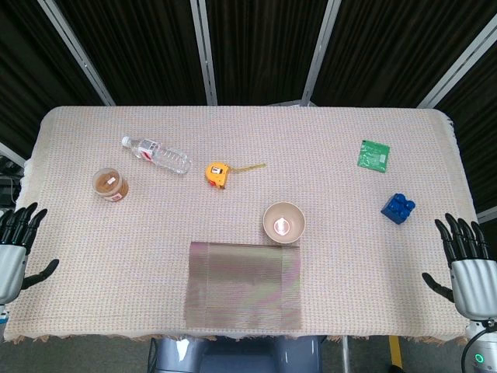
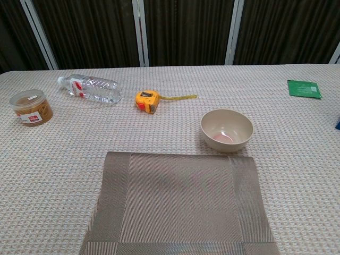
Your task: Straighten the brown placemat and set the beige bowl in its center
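The left robot hand (image 1: 14, 249) waits at the left edge of the table (image 1: 326, 171), raised above it, with its fingers spread apart and nothing in it. The right robot hand (image 1: 467, 268) waits at the right edge, fingers pointing up and apart, and it holds nothing too. Both are far from the things in the middle. The brown placemat (image 1: 245, 285) lies flat at the near edge of the table, its sides lined up with the table edge. The beige bowl (image 1: 283, 222) stands upright just behind the mat's far right corner, right at the mat's edge. It has a little pink spot inside.
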Available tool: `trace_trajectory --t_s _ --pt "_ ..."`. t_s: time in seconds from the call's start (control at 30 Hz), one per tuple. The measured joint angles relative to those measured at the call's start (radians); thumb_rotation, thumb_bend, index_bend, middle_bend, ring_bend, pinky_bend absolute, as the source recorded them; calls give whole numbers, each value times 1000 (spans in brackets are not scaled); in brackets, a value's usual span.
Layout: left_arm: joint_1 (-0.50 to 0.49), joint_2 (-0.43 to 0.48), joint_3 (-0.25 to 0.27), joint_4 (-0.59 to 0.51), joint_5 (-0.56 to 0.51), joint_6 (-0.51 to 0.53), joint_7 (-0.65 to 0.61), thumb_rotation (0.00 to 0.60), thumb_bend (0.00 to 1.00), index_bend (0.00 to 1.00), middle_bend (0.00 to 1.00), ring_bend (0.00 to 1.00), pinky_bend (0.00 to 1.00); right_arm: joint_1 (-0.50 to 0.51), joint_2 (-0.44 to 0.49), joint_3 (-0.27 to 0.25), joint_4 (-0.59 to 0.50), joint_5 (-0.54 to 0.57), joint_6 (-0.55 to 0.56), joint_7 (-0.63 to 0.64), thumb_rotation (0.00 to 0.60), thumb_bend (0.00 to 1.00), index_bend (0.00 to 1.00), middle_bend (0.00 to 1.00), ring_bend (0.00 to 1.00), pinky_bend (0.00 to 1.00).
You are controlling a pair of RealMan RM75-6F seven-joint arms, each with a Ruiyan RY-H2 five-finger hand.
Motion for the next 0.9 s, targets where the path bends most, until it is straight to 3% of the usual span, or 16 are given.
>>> trace_trajectory --t_s 0.27,0.47,0.67,0.9 --pt "2 2 -3 1 -7 1 -4 600 243 0 0 0 0 6 -1 -7 -2 -6 -19 4 600 0 0 0 0 0" --pt "1 -5 -7 7 -16 -1 8 600 243 0 0 0 0 51 -4 -19 -9 -30 -100 10 600 0 0 0 0 0" --pt "-7 -18 -15 13 -30 -15 23 600 244 0 0 0 0 180 -5 -11 -44 -62 -288 -21 600 0 0 0 0 0" --pt "-11 -29 -29 24 -68 -28 43 600 243 0 0 0 0 411 -23 42 -114 -43 -618 -43 600 0 12 0 0 0"
